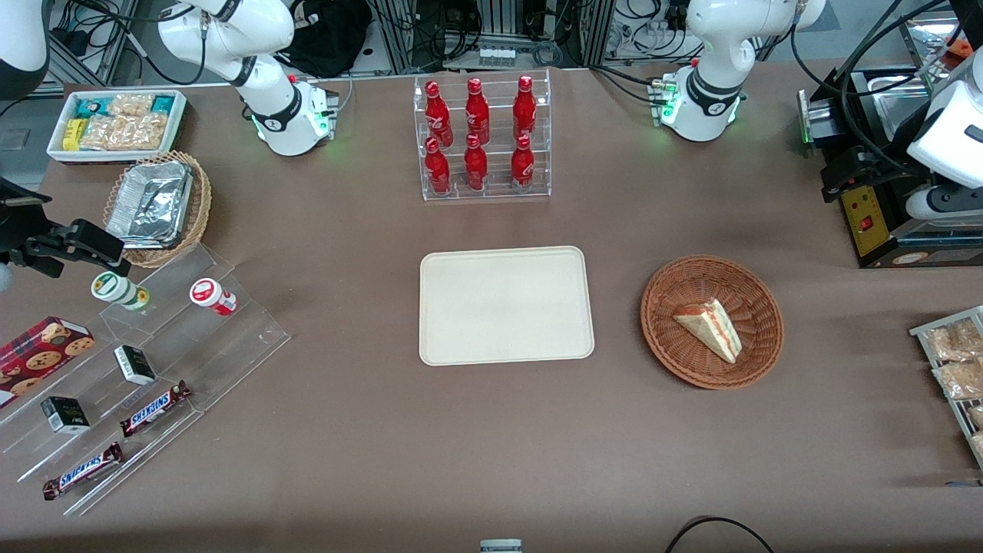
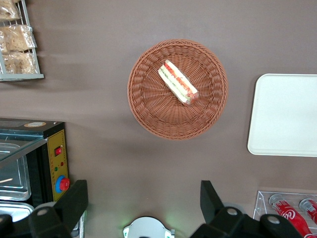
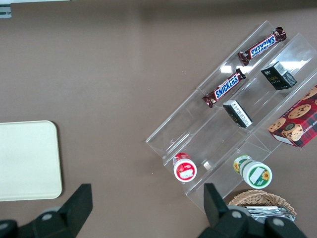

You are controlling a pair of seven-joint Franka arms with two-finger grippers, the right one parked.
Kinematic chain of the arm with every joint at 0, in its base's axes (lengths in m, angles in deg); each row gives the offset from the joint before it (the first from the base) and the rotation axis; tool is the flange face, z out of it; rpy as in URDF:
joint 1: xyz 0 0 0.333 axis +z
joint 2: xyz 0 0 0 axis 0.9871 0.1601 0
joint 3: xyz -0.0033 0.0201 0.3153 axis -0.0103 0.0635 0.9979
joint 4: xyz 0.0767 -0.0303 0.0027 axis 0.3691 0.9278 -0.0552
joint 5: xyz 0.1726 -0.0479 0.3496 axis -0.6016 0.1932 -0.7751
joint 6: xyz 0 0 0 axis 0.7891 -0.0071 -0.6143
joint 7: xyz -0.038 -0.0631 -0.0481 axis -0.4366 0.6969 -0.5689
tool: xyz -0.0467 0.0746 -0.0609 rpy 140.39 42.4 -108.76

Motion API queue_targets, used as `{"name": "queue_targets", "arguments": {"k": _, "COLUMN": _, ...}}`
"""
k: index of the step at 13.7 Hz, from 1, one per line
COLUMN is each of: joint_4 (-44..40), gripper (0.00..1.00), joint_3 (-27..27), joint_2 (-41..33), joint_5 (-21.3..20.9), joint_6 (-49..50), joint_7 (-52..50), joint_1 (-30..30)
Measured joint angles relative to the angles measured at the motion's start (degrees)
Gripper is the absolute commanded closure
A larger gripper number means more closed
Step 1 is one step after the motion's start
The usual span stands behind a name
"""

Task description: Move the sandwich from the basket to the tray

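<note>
Brown tabletop with cables and rig frames at its edge farthest from the front camera. Going across: a tan wicker basket holding foil containers, a clear rack of red bottles, then the bare cream tray mid-table. Beside it, toward the working arm's end, the reddish basket has the sandwich lying in it. The gripper hangs well above the table near that basket, fingers spread wide, holding nothing.

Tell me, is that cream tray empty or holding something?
Empty. The tray shows only bare surface; the sandwich lies in the wicker basket. The left arm's tool hangs open above the table near the basket.
</note>
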Motion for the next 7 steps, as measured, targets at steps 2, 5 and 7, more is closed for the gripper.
{"name": "queue_targets", "arguments": {"k": 2, "joint_4": 0.0, "gripper": 0.00, "joint_3": 0.0, "joint_2": 0.0, "joint_5": 0.0, "joint_6": 0.0, "joint_7": 0.0, "joint_1": 0.0}}
{"name": "queue_targets", "arguments": {"k": 5, "joint_4": 0.0, "gripper": 0.00, "joint_3": 0.0, "joint_2": 0.1, "joint_5": 0.0, "joint_6": 0.0, "joint_7": -0.1, "joint_1": 0.0}}
{"name": "queue_targets", "arguments": {"k": 7, "joint_4": 0.1, "gripper": 0.00, "joint_3": 0.0, "joint_2": 0.6, "joint_5": 0.0, "joint_6": -0.1, "joint_7": -0.1, "joint_1": 0.0}}
